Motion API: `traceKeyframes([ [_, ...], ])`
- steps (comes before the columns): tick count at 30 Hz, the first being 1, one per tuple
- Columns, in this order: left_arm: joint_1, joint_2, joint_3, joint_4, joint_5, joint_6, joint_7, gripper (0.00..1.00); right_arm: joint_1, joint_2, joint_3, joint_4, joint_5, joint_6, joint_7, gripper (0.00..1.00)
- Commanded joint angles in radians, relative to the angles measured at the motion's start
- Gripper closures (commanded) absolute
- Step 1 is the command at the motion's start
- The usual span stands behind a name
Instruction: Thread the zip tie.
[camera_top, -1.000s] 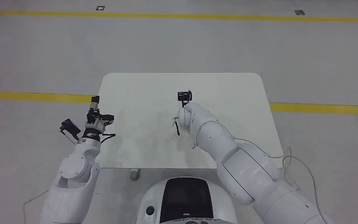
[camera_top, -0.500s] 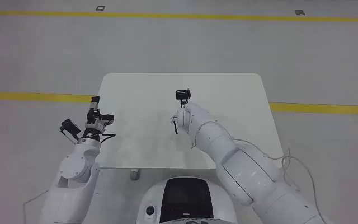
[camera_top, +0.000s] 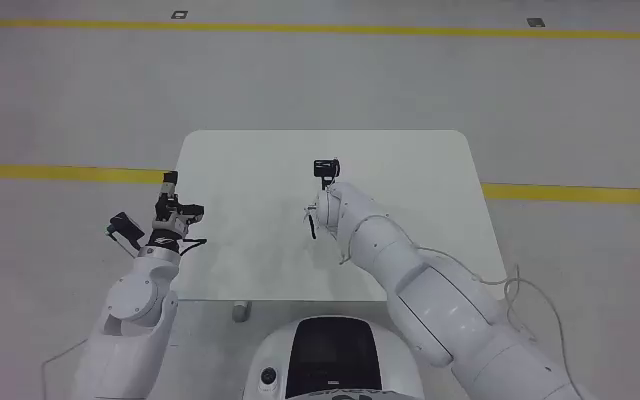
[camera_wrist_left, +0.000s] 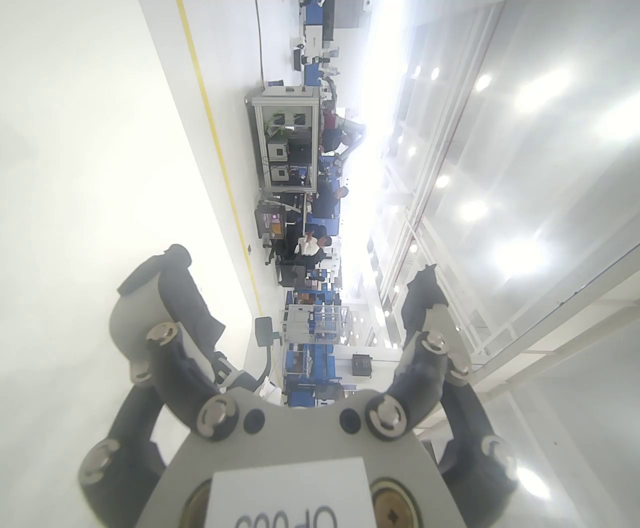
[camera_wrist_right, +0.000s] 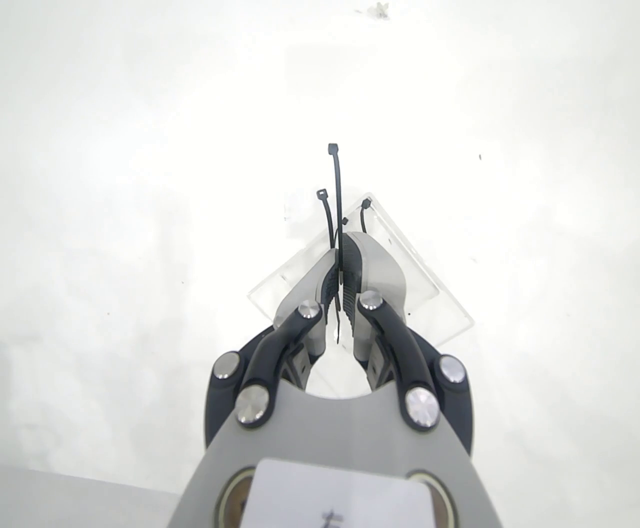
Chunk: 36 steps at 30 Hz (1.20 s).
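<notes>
My right gripper (camera_wrist_right: 342, 245) is shut on a black zip tie (camera_wrist_right: 336, 200), whose strap sticks out past the fingertips with its head at the far end. It hangs over a clear plastic tray (camera_wrist_right: 435, 295) on the white table (camera_top: 420, 180). Two more black zip ties (camera_wrist_right: 325, 215) lie on the tray under the fingers. In the top view part of the gripper's mount shows as a dark sliver beside the right arm, mid-table. My left gripper (camera_wrist_left: 300, 265) is open, holds nothing and points forward at the table's left edge (camera_top: 184, 196).
The tray sits near the table's middle. The table's right half and far side are bare white surface. A small grey object (camera_top: 238, 311) sits at the near edge. Grey floor with yellow lines (camera_top: 560, 192) surrounds the table.
The right arm has shifted slightly to the left and away from the robot with the zip tie held. The left arm has not moved.
</notes>
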Motion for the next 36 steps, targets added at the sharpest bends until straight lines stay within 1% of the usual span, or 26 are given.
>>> traceKeyframes([
  [1, 0.0, 0.0, 0.0, 0.0, 0.0, 0.0, 0.0, 0.0, 0.0, 0.0, 0.0, 0.0, 0.0, 0.0, 0.0, 1.0],
  [6, 0.0, 0.0, 0.0, 0.0, 0.0, 0.0, 0.0, 0.0, -0.017, 0.012, -0.002, -0.018, -0.008, 0.006, -0.022, 1.0],
  [17, 0.0, 0.0, 0.0, 0.0, 0.0, 0.0, 0.0, 0.0, -0.033, 0.036, 0.001, -0.067, -0.025, 0.006, -0.007, 1.0],
  [26, 0.0, 0.0, 0.0, 0.0, 0.0, 0.0, 0.0, 0.0, -0.054, 0.063, 0.011, -0.133, -0.043, 0.006, 0.017, 1.0],
  [30, 0.0, 0.0, 0.0, 0.0, 0.0, 0.0, 0.0, 0.0, -0.077, 0.082, 0.019, -0.191, -0.051, -0.008, 0.044, 1.0],
  [33, 0.0, 0.0, 0.0, 0.0, 0.0, 0.0, 0.0, 0.0, -0.099, 0.105, 0.033, -0.245, -0.059, -0.029, 0.07, 1.0],
  [36, 0.0, 0.0, 0.0, 0.0, 0.0, 0.0, 0.0, 0.0, -0.128, 0.133, 0.051, -0.321, -0.079, -0.036, 0.098, 1.0],
])
